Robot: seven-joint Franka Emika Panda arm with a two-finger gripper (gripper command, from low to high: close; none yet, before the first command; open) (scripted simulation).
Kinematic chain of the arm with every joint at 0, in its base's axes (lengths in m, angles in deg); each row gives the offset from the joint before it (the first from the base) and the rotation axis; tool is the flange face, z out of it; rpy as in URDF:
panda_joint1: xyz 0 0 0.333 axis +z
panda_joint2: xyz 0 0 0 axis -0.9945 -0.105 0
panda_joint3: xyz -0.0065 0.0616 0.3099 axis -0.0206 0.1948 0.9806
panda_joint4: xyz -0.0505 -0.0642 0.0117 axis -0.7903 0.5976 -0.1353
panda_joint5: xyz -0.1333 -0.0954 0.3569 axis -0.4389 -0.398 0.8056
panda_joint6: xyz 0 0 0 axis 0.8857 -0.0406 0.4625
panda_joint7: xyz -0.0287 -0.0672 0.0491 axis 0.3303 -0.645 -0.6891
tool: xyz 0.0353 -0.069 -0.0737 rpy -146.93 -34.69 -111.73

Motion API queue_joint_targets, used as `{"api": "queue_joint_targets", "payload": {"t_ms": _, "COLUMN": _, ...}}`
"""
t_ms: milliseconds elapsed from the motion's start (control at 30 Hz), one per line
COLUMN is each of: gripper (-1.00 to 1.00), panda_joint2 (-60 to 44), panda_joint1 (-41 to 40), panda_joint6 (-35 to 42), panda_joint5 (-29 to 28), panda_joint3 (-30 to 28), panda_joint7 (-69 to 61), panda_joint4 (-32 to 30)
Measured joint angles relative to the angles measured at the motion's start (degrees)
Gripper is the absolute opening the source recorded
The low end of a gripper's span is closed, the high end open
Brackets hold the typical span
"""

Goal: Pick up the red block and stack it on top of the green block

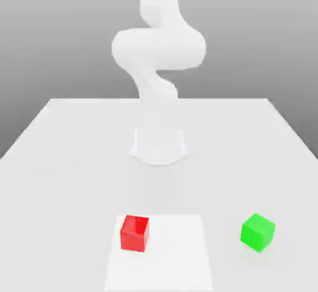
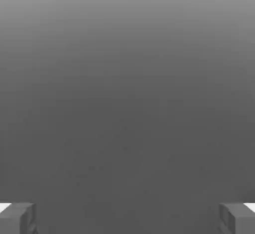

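Nearest the camera in the exterior view, a lighter square patch [image 1: 160, 255] is seen on the white desk [image 1: 62, 160] at the lower centre of the frame. On its upper left corner the red block [image 1: 135, 232] is seated. At the lower right, well apart from it, the green block [image 1: 258, 232] is placed on the bare desk. Behind both, the white arm [image 1: 158, 48] is mounted at centre.

In the hand view, the end effector [image 2: 127, 218] is shown fully spread, nothing being held; one fingertip [image 2: 17, 218] is seen at each lower corner.

red block [image 1: 135, 233]: red | green block [image 1: 258, 232]: green | table [image 1: 62, 160]: white | arm [image 1: 158, 48]: white
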Motion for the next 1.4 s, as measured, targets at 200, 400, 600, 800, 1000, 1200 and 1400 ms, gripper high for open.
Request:
{"api": "queue_joint_targets", "payload": {"t_ms": 200, "gripper": 0.00, "panda_joint2": -13.34, "panda_joint1": -2.58, "panda_joint6": -7.78, "panda_joint5": -2.11, "panda_joint3": 0.46, "panda_joint7": 2.20, "panda_joint4": -7.50}}
{"api": "queue_joint_targets", "payload": {"t_ms": 400, "gripper": 0.00, "panda_joint2": -25.87, "panda_joint1": -4.33, "panda_joint6": -15.16, "panda_joint5": -3.03, "panda_joint3": -0.28, "panda_joint7": 3.49, "panda_joint4": -14.64}}
{"api": "queue_joint_targets", "payload": {"t_ms": 600, "gripper": 0.00, "panda_joint2": -38.24, "panda_joint1": -5.23, "panda_joint6": -22.59, "panda_joint5": -0.83, "panda_joint3": -1.50, "panda_joint7": 2.54, "panda_joint4": -21.80}}
{"api": "queue_joint_targets", "payload": {"t_ms": 800, "gripper": 0.00, "panda_joint2": -50.57, "panda_joint1": -5.82, "panda_joint6": -32.21, "panda_joint5": 1.32, "panda_joint3": -0.92, "panda_joint7": 1.24, "panda_joint4": -22.65}}
{"api": "queue_joint_targets", "payload": {"t_ms": 1000, "gripper": -1.00, "panda_joint2": -54.57, "panda_joint1": -5.94, "panda_joint6": -35.60, "panda_joint5": 1.17, "panda_joint3": -0.80, "panda_joint7": 1.35, "panda_joint4": -22.11}}
{"api": "queue_joint_targets", "payload": {"t_ms": 1200, "gripper": -1.00, "panda_joint2": -50.10, "panda_joint1": -6.23, "panda_joint6": -31.82, "panda_joint5": 1.16, "panda_joint3": -0.55, "panda_joint7": 1.39, "panda_joint4": -22.76}}
{"api": "queue_joint_targets", "payload": {"t_ms": 1400, "gripper": -1.00, "panda_joint2": -42.03, "panda_joint1": -2.78, "panda_joint6": -24.07, "panda_joint5": 0.92, "panda_joint3": 1.59, "panda_joint7": 6.82, "panda_joint4": -23.10}}
